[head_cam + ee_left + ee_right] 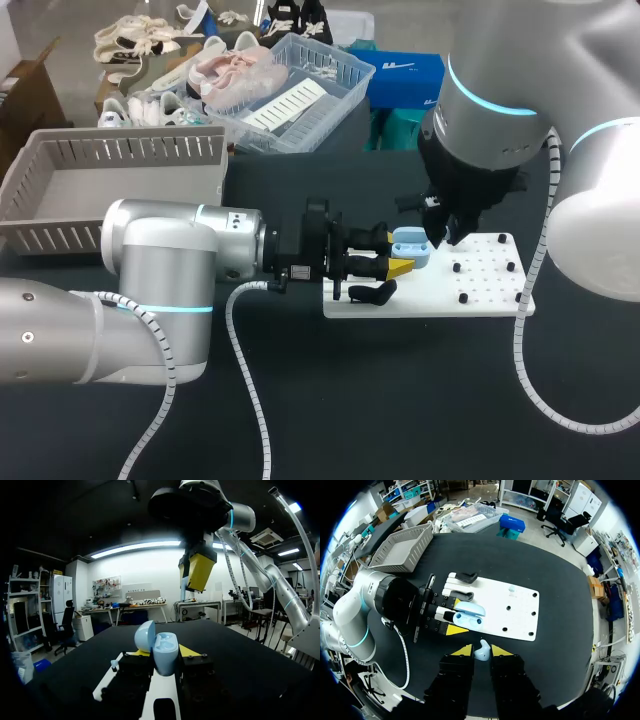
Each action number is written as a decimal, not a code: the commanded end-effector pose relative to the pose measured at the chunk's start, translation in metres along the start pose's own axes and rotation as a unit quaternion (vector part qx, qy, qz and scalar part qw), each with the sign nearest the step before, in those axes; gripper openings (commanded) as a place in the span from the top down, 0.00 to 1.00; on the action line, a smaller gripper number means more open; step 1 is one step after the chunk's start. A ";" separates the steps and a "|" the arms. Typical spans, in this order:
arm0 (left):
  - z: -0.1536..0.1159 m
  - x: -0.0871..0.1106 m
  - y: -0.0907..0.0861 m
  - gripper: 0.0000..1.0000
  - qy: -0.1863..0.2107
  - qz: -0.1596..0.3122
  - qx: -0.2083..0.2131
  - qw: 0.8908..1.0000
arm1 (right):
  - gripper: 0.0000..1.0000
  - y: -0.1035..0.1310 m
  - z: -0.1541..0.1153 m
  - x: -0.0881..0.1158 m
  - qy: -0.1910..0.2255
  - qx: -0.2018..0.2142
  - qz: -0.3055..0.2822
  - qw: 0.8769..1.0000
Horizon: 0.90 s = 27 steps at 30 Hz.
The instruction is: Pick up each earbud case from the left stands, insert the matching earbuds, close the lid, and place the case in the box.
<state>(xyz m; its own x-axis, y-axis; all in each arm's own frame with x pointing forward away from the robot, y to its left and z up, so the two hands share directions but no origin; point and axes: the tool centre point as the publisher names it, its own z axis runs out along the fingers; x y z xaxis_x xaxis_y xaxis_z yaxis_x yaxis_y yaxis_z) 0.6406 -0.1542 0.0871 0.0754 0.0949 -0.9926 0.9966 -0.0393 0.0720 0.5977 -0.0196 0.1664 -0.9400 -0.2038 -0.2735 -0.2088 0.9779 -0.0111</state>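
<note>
A light blue earbud case (410, 248) with its lid open sits upright between the fingers of my left gripper (400, 262), which is shut on it over the left part of the white board (490, 295). In the left wrist view the case (165, 656) shows its open lid (145, 636). My right gripper (438, 238) hangs just above and to the right of the case. In its own view the right gripper (481, 650) is shut on a light blue earbud (481, 655), with the case (468, 614) ahead of it. From the left wrist, the right gripper (196, 574) hangs above the case.
Black stands (370, 292) sit at the board's left end, black pegs (463, 298) on its right half. A small pale item (511, 588) lies on the board. A grey basket (60, 235) stands at the left, a clear basket (345, 85) at the back.
</note>
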 end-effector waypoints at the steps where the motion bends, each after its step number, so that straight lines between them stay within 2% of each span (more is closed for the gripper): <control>1: 0.000 0.001 0.000 1.00 -0.002 0.001 0.000 1.000 | 1.00 -0.004 -0.003 0.002 0.022 -0.009 -0.011 1.000; 4: 0.000 0.001 0.000 1.00 -0.002 0.001 0.000 1.000 | 1.00 -0.017 -0.011 0.006 0.030 -0.018 -0.021 0.999; 8: 0.000 0.001 0.000 1.00 -0.002 0.001 0.000 1.000 | 1.00 -0.031 -0.016 0.007 -0.006 0.027 0.052 0.998; 14: 0.000 0.001 0.000 1.00 -0.002 0.001 0.000 1.000 | 1.00 -0.040 -0.015 0.006 -0.008 0.065 0.173 0.983; 21: 0.000 0.001 0.000 1.00 -0.002 0.001 0.000 1.000 | 1.00 -0.034 -0.007 0.002 0.003 0.094 0.261 0.961; 22: 0.000 0.001 0.000 1.00 -0.002 0.001 0.000 1.000 | 1.00 -0.032 -0.005 0.001 0.016 0.083 0.274 0.958; 27: 0.000 0.001 0.000 1.00 -0.002 0.001 0.000 1.000 | 1.00 -0.022 0.003 -0.003 0.041 0.094 0.290 0.951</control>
<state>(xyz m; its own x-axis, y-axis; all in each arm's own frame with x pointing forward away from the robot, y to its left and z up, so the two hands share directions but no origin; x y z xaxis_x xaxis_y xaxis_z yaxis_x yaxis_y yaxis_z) 0.6406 -0.1542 0.0872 0.0755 0.0948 -0.9926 0.9966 -0.0393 0.0720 0.5925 -0.0528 0.1635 -0.8969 0.3711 -0.2406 0.3831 0.9237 -0.0036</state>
